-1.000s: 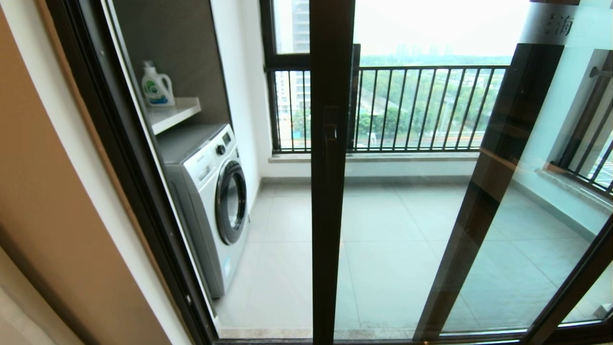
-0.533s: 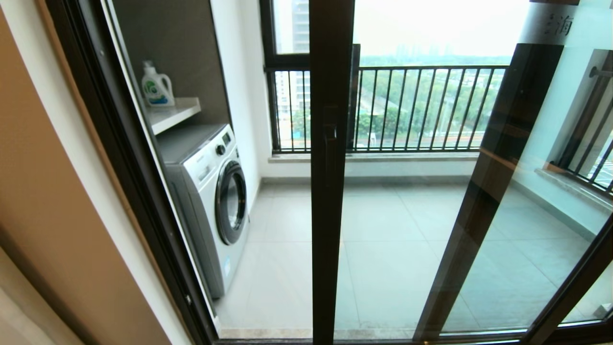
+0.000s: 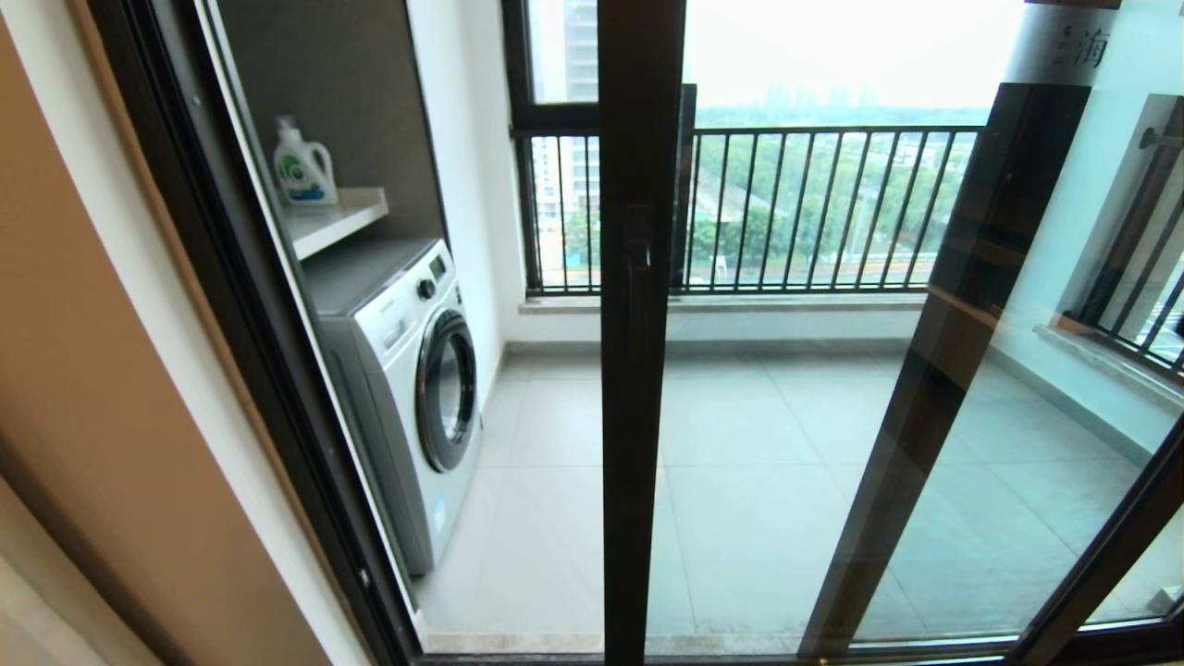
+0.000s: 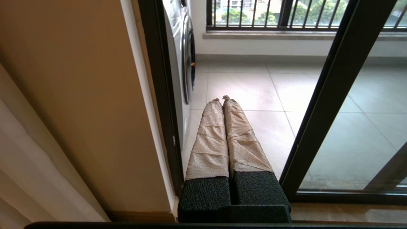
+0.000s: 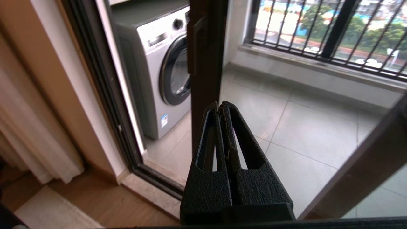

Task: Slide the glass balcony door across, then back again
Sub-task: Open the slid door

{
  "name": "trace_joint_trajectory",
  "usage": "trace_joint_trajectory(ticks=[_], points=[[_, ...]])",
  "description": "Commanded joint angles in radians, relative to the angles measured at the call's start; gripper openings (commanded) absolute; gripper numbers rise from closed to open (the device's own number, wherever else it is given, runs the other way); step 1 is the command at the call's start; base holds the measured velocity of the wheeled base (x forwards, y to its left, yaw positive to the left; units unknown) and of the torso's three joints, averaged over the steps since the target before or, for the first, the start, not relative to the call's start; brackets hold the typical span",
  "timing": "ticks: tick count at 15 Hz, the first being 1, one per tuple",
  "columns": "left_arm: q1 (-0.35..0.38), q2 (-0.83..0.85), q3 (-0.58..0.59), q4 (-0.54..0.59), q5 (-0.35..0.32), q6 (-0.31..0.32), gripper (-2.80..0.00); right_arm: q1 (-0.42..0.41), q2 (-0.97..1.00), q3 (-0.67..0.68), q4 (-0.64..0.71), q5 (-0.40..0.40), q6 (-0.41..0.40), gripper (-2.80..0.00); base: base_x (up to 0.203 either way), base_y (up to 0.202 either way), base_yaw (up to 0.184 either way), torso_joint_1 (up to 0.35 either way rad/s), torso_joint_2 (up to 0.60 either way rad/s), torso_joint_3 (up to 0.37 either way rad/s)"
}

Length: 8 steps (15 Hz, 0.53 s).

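The glass balcony door (image 3: 638, 416) stands partly slid across, its dark upright stile in the middle of the head view with the black bar handle (image 3: 638, 291) on it. A frosted strip with characters (image 3: 1064, 42) shows at the top right. An open gap lies between the stile and the left door frame (image 3: 268, 370). Neither gripper shows in the head view. My left gripper (image 4: 221, 99), with tape-wrapped fingers, is shut and empty, low in the gap beside the door stile (image 4: 330, 95). My right gripper (image 5: 220, 106) is shut and empty, a short way in front of the stile (image 5: 206, 70), below the handle (image 5: 194, 47).
A white washing machine (image 3: 416, 370) stands just inside the balcony at the left, with a detergent bottle (image 3: 302, 166) on a shelf above. A black railing (image 3: 814, 203) closes the far side. Another dark stile (image 3: 943, 370) slants at the right. A curtain (image 5: 31, 133) hangs by the wall.
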Motion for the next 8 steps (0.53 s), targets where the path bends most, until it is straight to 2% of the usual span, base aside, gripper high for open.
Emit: trace_joint_trajectory(ticks=[1,3,4,6,8], points=[[0.0,0.003,0.0,0.0,0.0,0.0,-2.8,0.221,0.204,-0.036,-0.021,-0.153,-0.014,-2.8,0.0,0.0,0.0,0.0,0.0,0.0],[0.0,0.003,0.0,0.0,0.0,0.0,-2.8,0.431,0.318,-0.071,-0.071,-0.34,-0.028,-2.8,0.0,0.0,0.0,0.0,0.0,0.0],[0.0,0.003,0.0,0.0,0.0,0.0,-2.8,0.503,0.392,-0.091,-0.087,-0.432,-0.029,-2.8,0.0,0.0,0.0,0.0,0.0,0.0],[0.0,0.003,0.0,0.0,0.0,0.0,-2.8,0.576,0.535,-0.138,-0.129,-0.543,-0.028,-2.8,0.0,0.0,0.0,0.0,0.0,0.0],[0.0,0.003,0.0,0.0,0.0,0.0,-2.8,0.593,0.659,-0.204,-0.159,-0.581,-0.027,-2.8,0.0,0.0,0.0,0.0,0.0,0.0]])
